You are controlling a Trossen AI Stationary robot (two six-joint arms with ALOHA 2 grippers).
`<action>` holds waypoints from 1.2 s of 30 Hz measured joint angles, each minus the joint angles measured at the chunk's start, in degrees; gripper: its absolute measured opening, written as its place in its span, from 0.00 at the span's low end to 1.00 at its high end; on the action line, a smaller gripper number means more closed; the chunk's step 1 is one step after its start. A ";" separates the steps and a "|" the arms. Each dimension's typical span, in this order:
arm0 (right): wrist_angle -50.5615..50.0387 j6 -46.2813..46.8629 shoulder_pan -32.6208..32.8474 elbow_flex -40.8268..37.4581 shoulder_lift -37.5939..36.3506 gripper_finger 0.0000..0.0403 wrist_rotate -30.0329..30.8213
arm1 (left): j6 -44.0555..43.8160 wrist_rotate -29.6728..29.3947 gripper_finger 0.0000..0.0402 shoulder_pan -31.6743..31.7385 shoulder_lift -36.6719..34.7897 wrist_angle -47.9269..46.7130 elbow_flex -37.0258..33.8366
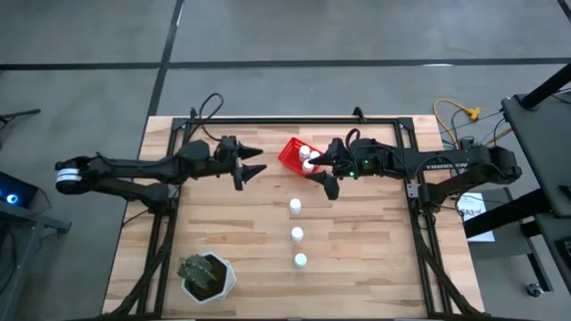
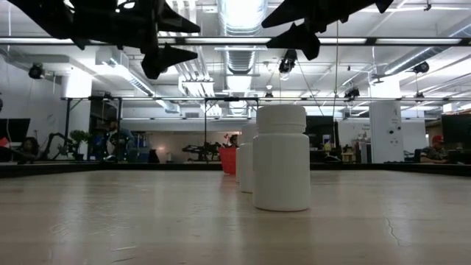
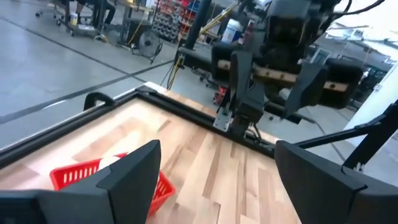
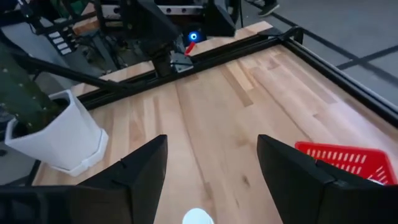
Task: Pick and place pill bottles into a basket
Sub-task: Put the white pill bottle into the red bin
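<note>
The red basket (image 1: 290, 153) stands at the table's far middle, with three white pill bottles (image 1: 305, 157) showing in it. Three more pill bottles (image 1: 298, 234) stand upright on their bases in a row running toward the near edge; the nearest (image 2: 281, 158) fills the low view. My left gripper (image 1: 260, 161) hangs open, above the table to the left of the basket (image 3: 74, 175). My right gripper (image 1: 319, 174) hangs open just right of the basket (image 4: 348, 158), nothing between its fingers. A white cap (image 4: 198, 218) shows low in its wrist view.
A white hexagonal pot (image 1: 209, 278) with a green plant stands at the near left and also shows in the right wrist view as the pot (image 4: 59, 140). A black frame rail (image 1: 294, 119) runs along the table's far edge. Bare wood (image 1: 375, 241) lies on the near right.
</note>
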 joint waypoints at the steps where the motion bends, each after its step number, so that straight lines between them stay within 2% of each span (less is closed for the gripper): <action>1: 0.01 -0.68 -0.03 0.00 0.00 0.59 0.00 | -0.01 0.01 0.74 0.00 0.46 -0.09 0.00; 6: 0.32 -2.28 -0.08 0.00 0.02 0.59 0.00 | 0.05 0.84 0.74 0.00 2.68 0.13 0.00; 13: 0.38 1.42 -0.39 0.02 -0.20 0.59 -0.16 | 7.77 7.13 0.74 -0.28 7.86 0.32 1.69; 20: -0.62 2.76 -0.93 0.04 -1.46 0.59 -0.56 | 10.55 11.51 0.74 -0.50 15.33 0.12 4.88; 24: -0.68 2.84 -1.00 0.04 -2.90 0.59 -0.64 | 9.17 11.61 0.74 -0.75 18.04 0.32 6.16; 31: -2.77 2.34 -1.72 0.04 -5.45 0.59 -0.61 | 9.19 11.58 0.74 -1.21 18.63 0.24 6.24; 36: -5.09 1.39 -2.11 0.02 -6.61 0.59 -0.59 | 13.94 11.59 0.74 -3.86 20.80 0.08 6.17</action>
